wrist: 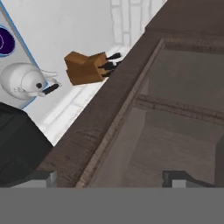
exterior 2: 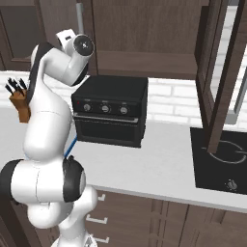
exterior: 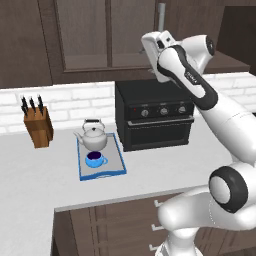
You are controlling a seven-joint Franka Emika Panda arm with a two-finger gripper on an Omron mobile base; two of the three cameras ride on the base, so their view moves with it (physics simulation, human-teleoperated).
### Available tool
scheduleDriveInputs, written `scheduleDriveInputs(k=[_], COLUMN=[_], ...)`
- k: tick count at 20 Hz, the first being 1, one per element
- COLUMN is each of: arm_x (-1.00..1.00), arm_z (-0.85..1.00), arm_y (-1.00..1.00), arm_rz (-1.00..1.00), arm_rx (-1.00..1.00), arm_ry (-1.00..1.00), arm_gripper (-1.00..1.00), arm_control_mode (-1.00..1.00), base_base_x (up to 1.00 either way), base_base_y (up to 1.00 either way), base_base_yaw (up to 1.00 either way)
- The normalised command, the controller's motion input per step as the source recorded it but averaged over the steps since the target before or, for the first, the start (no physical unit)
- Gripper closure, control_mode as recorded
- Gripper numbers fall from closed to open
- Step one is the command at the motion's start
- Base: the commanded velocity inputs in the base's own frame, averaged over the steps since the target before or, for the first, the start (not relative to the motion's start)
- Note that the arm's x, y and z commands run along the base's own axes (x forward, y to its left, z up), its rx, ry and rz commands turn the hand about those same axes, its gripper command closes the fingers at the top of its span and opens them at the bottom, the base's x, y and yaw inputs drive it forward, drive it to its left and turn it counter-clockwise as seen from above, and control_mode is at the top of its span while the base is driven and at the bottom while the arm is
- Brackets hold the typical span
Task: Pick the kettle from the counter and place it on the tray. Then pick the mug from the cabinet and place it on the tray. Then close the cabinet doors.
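The silver-grey kettle (exterior: 94, 136) (wrist: 19, 81) and the blue mug (exterior: 95, 159) (wrist: 3, 41) both stand on the blue-rimmed tray (exterior: 102, 173) on the counter (exterior: 40, 175). My hand (exterior: 154, 46) is raised high above the black oven, right at the wall cabinet. In the hand view my gripper (wrist: 111, 178) is open with nothing between its fingers. It sits close against a cabinet door's translucent panel (wrist: 175, 109), and a shelf shows through it. Another cabinet door (exterior 2: 217, 72) stands swung out at the right, its silver handle (exterior 2: 239, 101) facing away.
A black countertop oven (exterior: 152, 120) stands under the cabinet, right of the tray. A wooden knife block (exterior: 38, 126) sits at the left by the tiled wall. A dark cooktop (exterior 2: 222, 159) lies on the counter at the far right.
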Motion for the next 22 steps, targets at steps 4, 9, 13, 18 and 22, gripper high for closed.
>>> scheduleDriveInputs(k=[4,9,13,18,22], arm_x=[-0.60,-0.82,-0.88,-0.80,-0.78], arm_z=[0.10,0.08,0.01,0.08,0.03], arm_y=[0.19,0.01,0.00,-0.05,-0.16], arm_rz=[-0.05,-0.20,-0.49,-0.59,-0.51], arm_rx=[-0.05,0.01,0.12,0.19,0.33], arm_ry=[0.00,0.00,0.02,0.05,0.01], arm_gripper=[-1.00,-1.00,-1.00,-1.00,-1.00], arm_control_mode=[-1.00,-1.00,-1.00,-1.00,-1.00], base_base_x=[0.00,0.00,0.00,0.00,0.00], base_base_y=[0.00,0.00,0.00,0.00,0.00], base_base_yaw=[0.00,0.00,0.00,0.00,0.00])
